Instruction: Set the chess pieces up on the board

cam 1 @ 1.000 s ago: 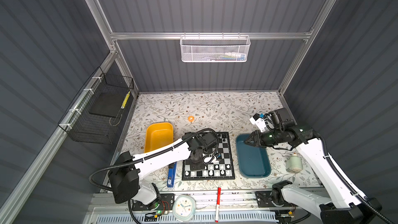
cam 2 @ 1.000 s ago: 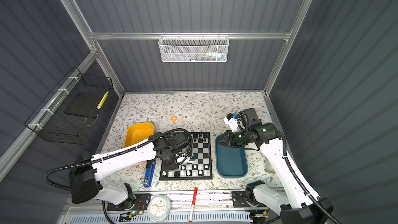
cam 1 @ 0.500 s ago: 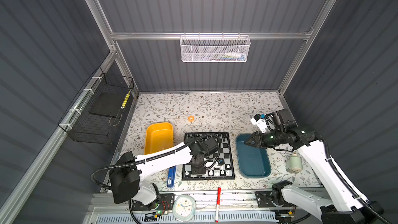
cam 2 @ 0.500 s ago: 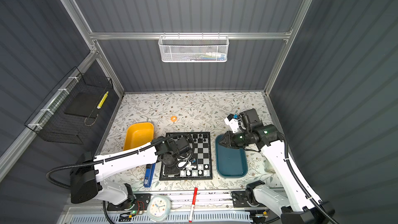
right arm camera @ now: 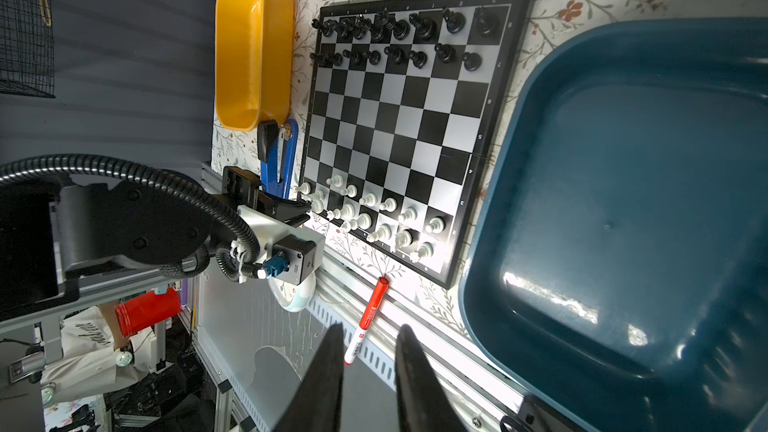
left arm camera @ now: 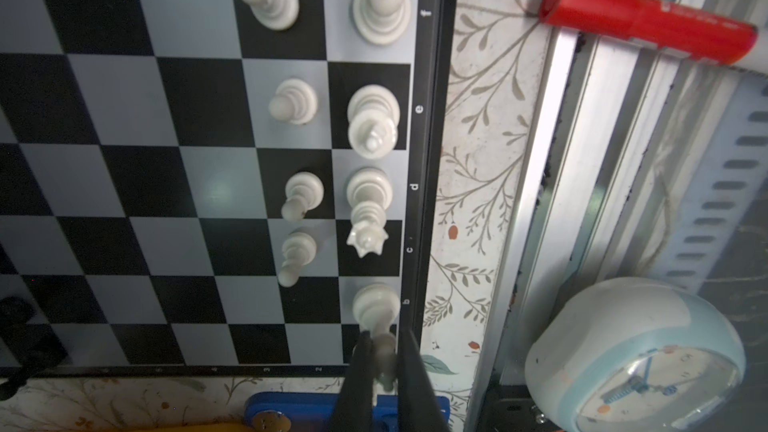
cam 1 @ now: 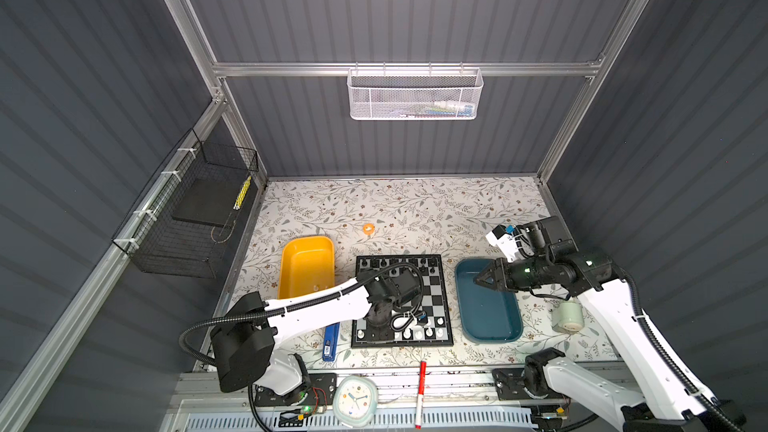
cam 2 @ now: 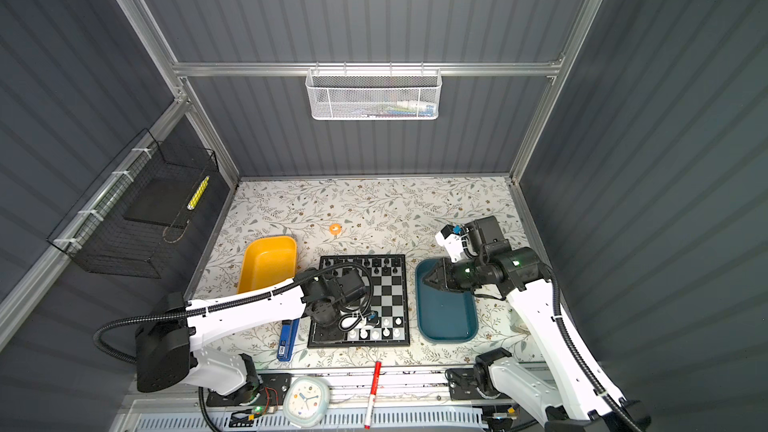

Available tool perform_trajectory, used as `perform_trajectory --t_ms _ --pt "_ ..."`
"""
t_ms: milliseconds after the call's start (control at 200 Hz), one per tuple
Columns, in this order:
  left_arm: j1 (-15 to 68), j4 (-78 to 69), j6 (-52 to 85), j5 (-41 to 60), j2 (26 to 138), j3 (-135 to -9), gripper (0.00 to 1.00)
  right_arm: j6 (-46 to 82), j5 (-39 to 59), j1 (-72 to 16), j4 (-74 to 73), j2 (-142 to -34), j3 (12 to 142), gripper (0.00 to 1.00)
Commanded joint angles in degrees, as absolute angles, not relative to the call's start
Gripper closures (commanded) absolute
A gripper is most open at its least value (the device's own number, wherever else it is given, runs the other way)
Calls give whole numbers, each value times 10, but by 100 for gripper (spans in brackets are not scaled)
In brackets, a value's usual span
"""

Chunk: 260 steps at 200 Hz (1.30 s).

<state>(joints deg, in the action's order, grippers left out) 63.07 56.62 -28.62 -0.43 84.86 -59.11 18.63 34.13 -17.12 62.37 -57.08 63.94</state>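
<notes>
Glossy white chessman (left arm camera: 376,305) clamped in left pincer (left arm camera: 383,340), right pincer (right arm camera: 370,330) apart, flat chequered board (left arm camera: 166,184)

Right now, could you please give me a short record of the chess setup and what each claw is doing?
left claw: shut on a white piece at the near edge of the board, by the letter b
right claw: open, holding nothing, over the teal tray
black pieces: two rows along the board's far side
white pieces: near two rows, gaps remaining
yellow tray: left of the board
</notes>
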Motion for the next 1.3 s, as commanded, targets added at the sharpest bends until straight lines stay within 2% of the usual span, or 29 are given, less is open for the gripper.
perform_trajectory --t_ms 0,1296 --pt "635 555 -277 4 852 -587 91 189 334 -169 633 -564 635 74" --pt "635 531 -269 19 875 -571 91 192 324 -168 627 -563 625 74"
